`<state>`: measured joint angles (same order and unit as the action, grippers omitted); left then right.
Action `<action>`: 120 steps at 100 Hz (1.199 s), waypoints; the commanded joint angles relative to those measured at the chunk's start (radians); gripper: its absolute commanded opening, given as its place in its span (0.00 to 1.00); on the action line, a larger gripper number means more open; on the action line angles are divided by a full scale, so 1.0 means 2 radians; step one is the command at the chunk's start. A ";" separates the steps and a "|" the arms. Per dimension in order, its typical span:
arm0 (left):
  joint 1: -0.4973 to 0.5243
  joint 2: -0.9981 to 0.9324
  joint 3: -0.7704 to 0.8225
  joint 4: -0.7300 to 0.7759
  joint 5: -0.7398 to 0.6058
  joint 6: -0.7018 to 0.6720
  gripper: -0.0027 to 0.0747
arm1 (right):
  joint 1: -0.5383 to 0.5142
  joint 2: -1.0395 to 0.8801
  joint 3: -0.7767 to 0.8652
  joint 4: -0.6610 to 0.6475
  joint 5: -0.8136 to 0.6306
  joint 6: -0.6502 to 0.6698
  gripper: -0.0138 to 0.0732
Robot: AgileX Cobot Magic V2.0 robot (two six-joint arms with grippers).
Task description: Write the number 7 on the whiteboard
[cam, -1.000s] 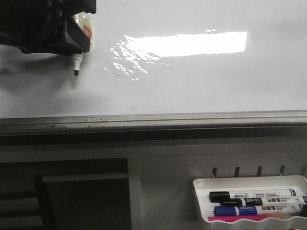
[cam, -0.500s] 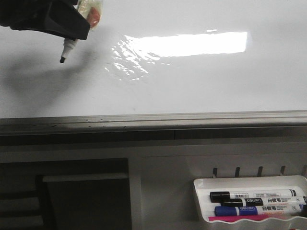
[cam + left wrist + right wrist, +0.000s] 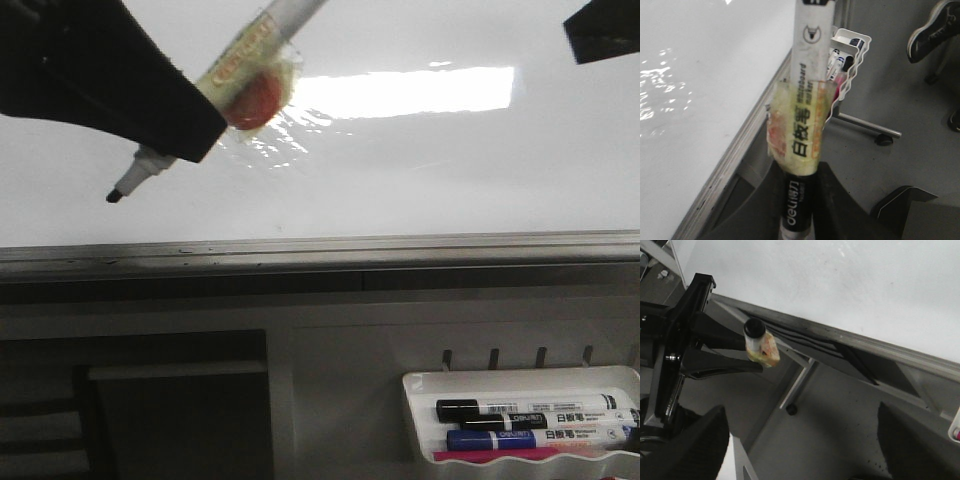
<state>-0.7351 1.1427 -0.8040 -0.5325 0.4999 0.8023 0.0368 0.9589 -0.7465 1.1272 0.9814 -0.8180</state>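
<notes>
The black marker (image 3: 160, 160), clamped in the left gripper (image 3: 150, 120), has been drawn nearer and tilted since earlier. No number 7 is seen on the whiteboard (image 3: 420, 170). The right gripper (image 3: 800, 455) is empty, spread wide.

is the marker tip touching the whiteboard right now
Cannot tell. Front view shows the marker tip over the whiteboard, held by the left gripper; no view shows contact or gap.

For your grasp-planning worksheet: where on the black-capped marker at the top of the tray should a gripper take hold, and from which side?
Grip the black-capped marker at mid-barrel, coming from above through the tray's open top. It lies flat and lengthwise, with another marker tight beside it, so fingers fit better across the barrel than at its ends.
</notes>
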 commanded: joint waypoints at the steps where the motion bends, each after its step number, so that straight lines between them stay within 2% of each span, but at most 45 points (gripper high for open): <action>1: -0.026 0.001 -0.016 0.017 -0.025 0.003 0.01 | 0.010 0.026 -0.026 0.038 0.017 -0.029 0.78; 19: -0.056 0.029 -0.017 0.027 -0.035 0.003 0.01 | 0.051 0.066 -0.052 0.034 0.013 -0.029 0.78; 49: -0.062 0.035 -0.031 0.034 -0.049 0.003 0.01 | 0.099 0.140 -0.072 0.027 0.029 -0.029 0.77; 77: -0.062 0.035 -0.031 0.043 -0.051 0.003 0.01 | 0.109 0.149 -0.073 0.036 0.026 -0.046 0.49; 96: -0.062 0.035 -0.031 0.045 -0.054 0.003 0.01 | 0.109 0.149 -0.073 0.036 0.020 -0.054 0.07; 110: -0.062 0.035 -0.031 0.045 -0.046 0.003 0.01 | 0.109 0.149 -0.073 0.036 0.020 -0.054 0.08; 115: -0.062 0.035 -0.031 0.045 -0.045 0.003 0.05 | 0.109 0.149 -0.073 0.036 0.019 -0.054 0.08; 120: -0.062 0.035 -0.031 0.045 -0.044 0.003 0.13 | 0.109 0.149 -0.073 0.036 0.018 -0.054 0.09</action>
<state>-0.8499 1.2330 -0.8324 -0.4255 0.4487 0.8108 0.2504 1.2778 -0.8601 1.1378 1.0168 -0.9051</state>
